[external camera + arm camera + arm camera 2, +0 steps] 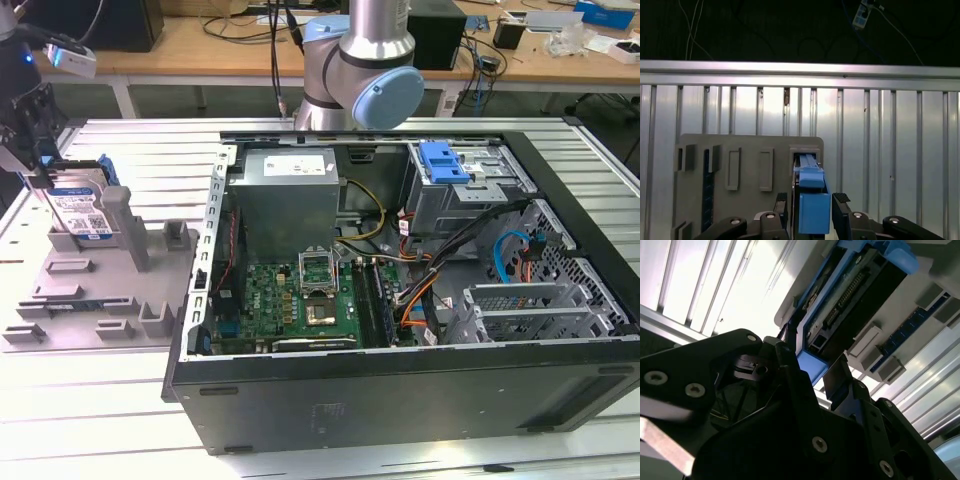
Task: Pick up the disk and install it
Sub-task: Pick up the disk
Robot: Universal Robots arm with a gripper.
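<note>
Gripper (38, 172) is hanging over table edge at the exterior view's left, jaws apart w/ slim gaps, straddling disk (82, 212) across its thin side. Disk is standing on edge in gray holder (90, 300), directly below gripper, blue frame end up. PC case (400, 400) is sitting well apart toward the exterior view's right.

**Close quarters at the fixture, cables across the bay**

The disk (82, 208) stands on edge in the grey fixture (70, 300), with the gripper (811, 202) straddling its blue end. A tall grey post (125, 225) rises just beside it toward the exterior view's right, with lower blocks (180, 237) beyond. Above the fixture the air is open. The side wall (212, 230) of the computer case (400, 400) stands upright between fixture and interior. Inside, black, orange and blue cables (455, 243) loop in front of the drive cage (470, 195), whose top carries a blue bracket (443, 162). The arm's base (355, 60) stands behind the case.
</note>
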